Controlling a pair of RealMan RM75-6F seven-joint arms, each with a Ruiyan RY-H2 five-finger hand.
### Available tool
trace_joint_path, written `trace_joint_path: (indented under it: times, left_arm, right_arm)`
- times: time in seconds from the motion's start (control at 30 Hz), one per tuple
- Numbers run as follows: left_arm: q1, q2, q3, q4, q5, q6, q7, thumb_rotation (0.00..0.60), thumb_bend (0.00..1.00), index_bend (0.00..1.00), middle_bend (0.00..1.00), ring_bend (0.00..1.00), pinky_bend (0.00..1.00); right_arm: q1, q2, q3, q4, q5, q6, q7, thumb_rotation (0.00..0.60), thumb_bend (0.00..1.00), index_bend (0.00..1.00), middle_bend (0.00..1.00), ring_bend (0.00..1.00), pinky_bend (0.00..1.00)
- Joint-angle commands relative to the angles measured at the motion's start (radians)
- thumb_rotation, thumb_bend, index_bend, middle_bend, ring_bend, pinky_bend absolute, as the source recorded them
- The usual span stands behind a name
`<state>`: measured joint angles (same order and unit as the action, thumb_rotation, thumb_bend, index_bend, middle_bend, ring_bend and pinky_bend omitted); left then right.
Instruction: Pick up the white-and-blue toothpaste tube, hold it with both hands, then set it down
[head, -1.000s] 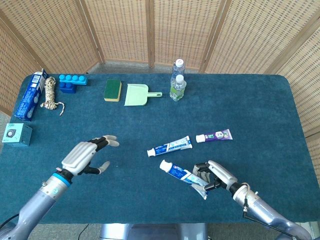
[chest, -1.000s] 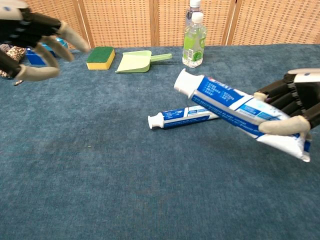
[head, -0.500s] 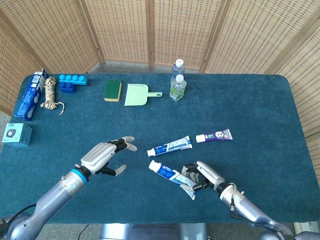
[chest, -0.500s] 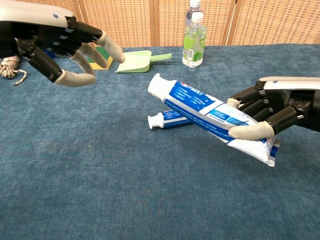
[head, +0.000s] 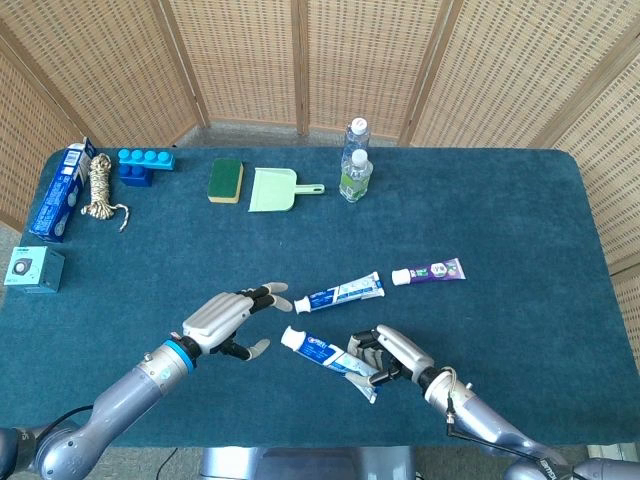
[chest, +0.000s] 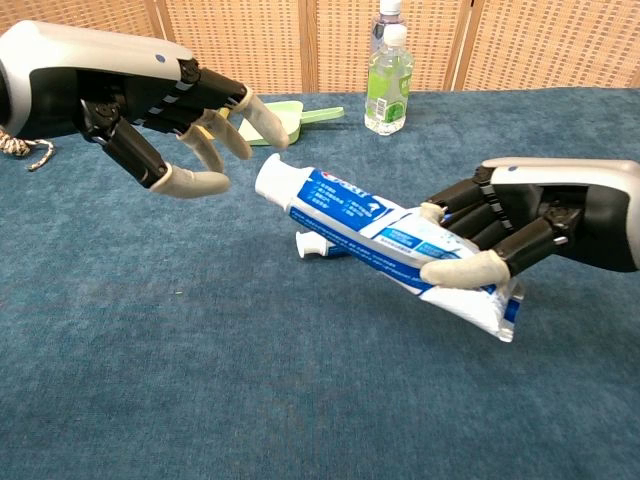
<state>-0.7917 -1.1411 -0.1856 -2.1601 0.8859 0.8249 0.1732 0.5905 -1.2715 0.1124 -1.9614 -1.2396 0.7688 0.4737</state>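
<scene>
My right hand (chest: 520, 225) (head: 392, 354) grips a white-and-blue toothpaste tube (chest: 375, 225) (head: 328, 356) by its tail end and holds it above the table, cap pointing left. My left hand (chest: 150, 95) (head: 225, 318) hovers just left of the cap with fingers spread, a small gap away and holding nothing. A second white-and-blue tube (head: 340, 293) (chest: 312, 243) lies on the cloth behind the held one, partly hidden in the chest view.
A purple-and-white tube (head: 429, 271) lies right of centre. At the back stand two bottles (head: 355, 165), a green dustpan (head: 274, 189) and a sponge (head: 226, 180). Far left: blue block (head: 145, 165), rope (head: 100, 187), blue box (head: 58, 192), teal box (head: 32, 269).
Both hands moved toward each other. The right hand carried the tube leftward; the left hand came right, from far off to just beside the cap.
</scene>
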Motion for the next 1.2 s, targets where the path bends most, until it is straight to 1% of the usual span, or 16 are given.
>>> trace_joint_path:
  times: [0.03, 0.17, 0.37, 0.5, 0.6, 0.77, 1.2]
  left_arm:
    - [-0.007, -0.004, 0.003, 0.000, -0.003, 0.000, -0.007, 0.600, 0.38, 0.23, 0.09, 0.17, 0.21]
    - [-0.017, -0.014, 0.008, 0.004, -0.004, 0.000, -0.015, 0.600, 0.38, 0.23, 0.10, 0.17, 0.21]
    - [-0.030, -0.020, 0.012, 0.006, -0.010, -0.008, -0.029, 0.598, 0.38, 0.27, 0.10, 0.18, 0.21]
    - [-0.040, -0.028, 0.020, 0.009, -0.009, -0.005, -0.027, 0.600, 0.38, 0.28, 0.11, 0.18, 0.19]
    - [-0.044, -0.034, 0.025, 0.010, -0.009, 0.002, -0.027, 0.599, 0.38, 0.28, 0.11, 0.18, 0.25]
    - [-0.047, -0.040, 0.031, 0.010, -0.008, 0.011, -0.028, 0.600, 0.38, 0.30, 0.12, 0.18, 0.30]
    - [-0.047, -0.039, 0.043, 0.005, 0.002, 0.033, -0.036, 0.599, 0.38, 0.33, 0.12, 0.18, 0.34]
  right_arm:
    - [0.006, -0.009, 0.003, 0.002, 0.010, -0.004, -0.008, 0.600, 0.65, 1.00, 0.77, 0.74, 0.68]
    - [0.013, -0.019, 0.005, 0.002, 0.021, -0.011, -0.019, 0.600, 0.65, 1.00, 0.77, 0.74, 0.68]
    - [0.016, -0.027, 0.009, 0.003, 0.033, -0.013, -0.023, 0.600, 0.65, 1.00, 0.77, 0.74, 0.68]
    - [0.016, -0.029, 0.014, 0.001, 0.035, -0.015, -0.017, 0.600, 0.66, 1.00, 0.77, 0.74, 0.68]
    - [0.018, -0.028, 0.016, 0.001, 0.035, -0.019, -0.016, 0.600, 0.66, 1.00, 0.77, 0.74, 0.68]
    - [0.019, -0.029, 0.019, 0.001, 0.037, -0.021, -0.014, 0.600, 0.66, 1.00, 0.77, 0.74, 0.68]
    - [0.021, -0.029, 0.021, 0.006, 0.042, -0.032, -0.009, 0.600, 0.66, 1.00, 0.77, 0.74, 0.68]
